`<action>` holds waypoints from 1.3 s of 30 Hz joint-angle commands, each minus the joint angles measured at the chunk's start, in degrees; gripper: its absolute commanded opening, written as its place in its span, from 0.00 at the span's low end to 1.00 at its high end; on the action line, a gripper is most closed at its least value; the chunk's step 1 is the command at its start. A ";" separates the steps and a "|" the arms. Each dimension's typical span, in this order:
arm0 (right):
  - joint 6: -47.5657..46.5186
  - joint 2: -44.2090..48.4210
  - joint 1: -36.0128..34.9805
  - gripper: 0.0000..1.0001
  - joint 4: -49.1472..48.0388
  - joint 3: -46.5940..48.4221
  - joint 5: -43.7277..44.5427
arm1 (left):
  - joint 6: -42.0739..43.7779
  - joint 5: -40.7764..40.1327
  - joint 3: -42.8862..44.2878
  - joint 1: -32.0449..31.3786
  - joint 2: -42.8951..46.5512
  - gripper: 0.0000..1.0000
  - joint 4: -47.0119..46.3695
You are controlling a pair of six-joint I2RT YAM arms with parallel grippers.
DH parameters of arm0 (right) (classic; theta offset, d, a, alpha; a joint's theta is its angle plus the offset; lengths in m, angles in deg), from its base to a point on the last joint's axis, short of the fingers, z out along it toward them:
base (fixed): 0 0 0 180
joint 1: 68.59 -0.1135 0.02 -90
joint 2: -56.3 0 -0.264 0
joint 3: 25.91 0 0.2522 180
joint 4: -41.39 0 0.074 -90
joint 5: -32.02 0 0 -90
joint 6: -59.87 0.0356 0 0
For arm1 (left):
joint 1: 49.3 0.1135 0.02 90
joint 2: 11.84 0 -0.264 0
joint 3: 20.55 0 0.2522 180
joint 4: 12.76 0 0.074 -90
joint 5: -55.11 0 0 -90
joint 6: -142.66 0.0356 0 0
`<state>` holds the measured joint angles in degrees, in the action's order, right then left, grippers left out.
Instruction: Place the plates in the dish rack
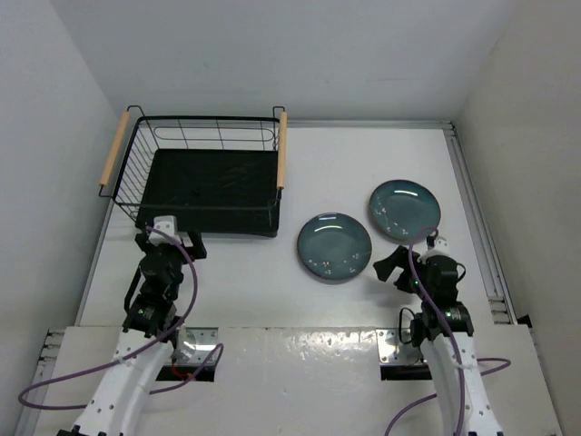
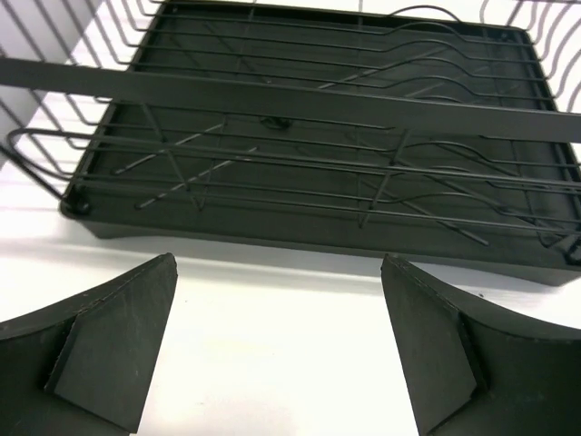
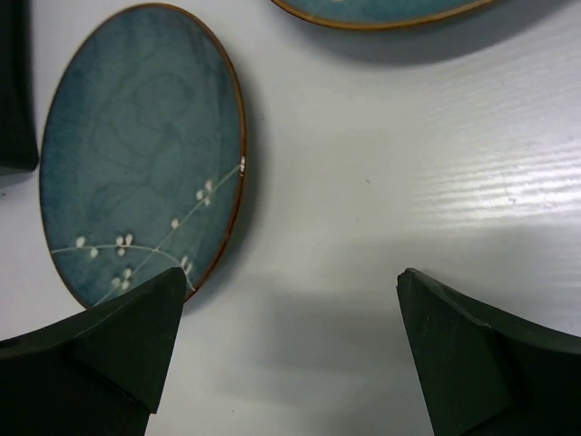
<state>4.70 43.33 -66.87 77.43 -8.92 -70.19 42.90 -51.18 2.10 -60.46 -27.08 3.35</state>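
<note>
Nothing is loaded yet, by the look of it. The dish rack (image 1: 207,119) sits at the far left corner of the worktop (image 1: 254,300). Its black base tray (image 1: 213,186) is bare under the wires, and its wooden handles (image 1: 113,150) run along the left and right sides. The left pincer (image 1: 171,243) hovers just before the rack's near edge, spread wide and holding nothing; its wrist view looks over the near wire wall onto the bare tray.

To the right of the rack, the nearer plate (image 1: 334,247) lies flat around the middle of the worktop. The farther plate (image 1: 404,210) lies flat just beside it, toward the right edge. A thin strip of white shows between them, so they seem apart. The right pincer (image 1: 422,262) hangs by the near rims of both, also spread wide and gripping nothing. From its wrist the nearer plate lies off to the left of its fingers, not between them. Both plates are left to pick up and stand in the rack, so the whole job lies ahead.

The worktop is white and matte, faintly ribbed up close, with a pale rail (image 1: 472,218) along its right edge. Plain white walls (image 1: 272,54) close it in on the left, far and right sides
</note>
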 commanded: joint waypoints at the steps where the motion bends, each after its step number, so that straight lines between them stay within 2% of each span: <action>1: 2.43 -2.40 -0.31 0.99 0.91 3.01 3.50 | -1.84 -3.65 3.24 0.44 0.39 1.00 -0.42; 2: 3.31 -3.28 -0.31 0.99 2.66 4.50 4.55 | -2.45 -4.61 3.24 0.44 0.39 1.00 0.19; 3: 4.97 -3.72 -0.40 0.99 3.81 4.95 9.96 | -1.94 -5.58 5.07 0.44 1.17 1.00 0.81; 4: 11.34 -4.77 -0.31 0.99 5.21 6.17 15.67 | 0.24 -4.89 6.22 0.44 1.18 1.00 1.68; 5: 11.75 -6.09 -0.31 0.99 5.66 9.49 17.72 | 7.49 -3.06 7.19 0.44 1.97 1.00 1.08; 6: 8.19 -6.97 -0.22 0.99 4.01 10.56 15.66 | 13.48 4.44 10.42 0.44 2.84 1.00 0.47; 7: 7.11 -11.07 -0.22 0.99 -1.92 14.49 12.59 | 30.94 9.82 13.50 0.44 3.46 1.00 4.38; 8: 6.66 -13.55 -0.22 0.99 -1.98 14.53 10.91 | 31.11 17.01 17.27 0.44 3.47 1.00 7.20; 9: 6.39 -16.44 0.04 0.99 -4.94 18.27 9.76 | 42.43 23.35 21.40 0.44 3.47 1.00 7.23; 11: 3.25 -31.86 2.22 0.99 -4.28 27.94 3.00 | 39.93 22.10 24.67 0.44 3.47 1.00 1.81; 12: 2.44 -35.59 2.94 0.99 -1.13 39.90 1.67 | 40.86 22.10 26.52 0.44 2.08 1.00 1.78; 14: 1.47 -49.55 4.69 0.99 4.68 47.10 -0.71 | 44.90 22.80 32.84 0.44 -3.72 1.00 2.83; 15: 1.82 -53.69 8.35 0.93 5.57 52.79 -0.89 | 44.92 21.06 35.39 0.44 -6.26 1.00 4.49; 16: 2.34 -55.30 9.70 0.77 6.54 53.81 -0.89 | 43.18 18.95 38.20 0.44 -9.16 1.00 5.81; 17: 4.35 -56.54 12.23 0.69 6.72 54.34 -0.19 | 42.20 14.23 44.75 0.44 -12.32 1.00 8.00; 18: 4.89 -59.25 13.39 0.63 6.98 54.43 1.55 | 40.97 12.10 48.30 0.44 -19.14 1.00 14.46; 19: 4.72 -59.88 15.23 0.60 6.98 54.17 2.79 | 39.74 10.94 51.73 0.44 -22.51 1.00 18.35; 20: 4.55 -60.41 15.68 0.63 6.64 53.21 4.19 | 39.03 10.24 57.76 0.44 -25.68 1.00 22.31; 21: 4.55 -60.94 16.03 0.68 4.81 51.11 6.91 | 38.16 9.71 60.00 0.44 -30.85 1.00 25.83; 22: 4.11 -61.12 16.91 0.79 1.92 48.48 7.80 | 36.58 10.75 62.37 0.44 -32.81 1.00 31.00; 26: 7.08 -61.12 20.07 0.91 -6.54 40.82 11.33 | 32.35 16.53 61.61 0.44 -35.47 1.00 33.42; 28: 7.97 -62.87 24.27 0.93 -12.48 37.41 4.96 | 30.17 19.18 61.60 0.44 -36.16 1.00 33.42; 32: 9.03 -69.37 26.67 0.93 -15.78 37.03 -3.17 | 27.78 22.27 61.60 0.44 -39.41 1.00 32.90; 39: 12.01 -79.83 26.67 0.74 -20.79 37.99 -6.77 | 26.46 21.74 62.91 0.96 -44.25 1.00 31.76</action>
<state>14.40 -34.06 -39.94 61.92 27.75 -73.14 71.34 -30.42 62.27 -60.06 -69.88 36.53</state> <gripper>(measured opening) 0.750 0.997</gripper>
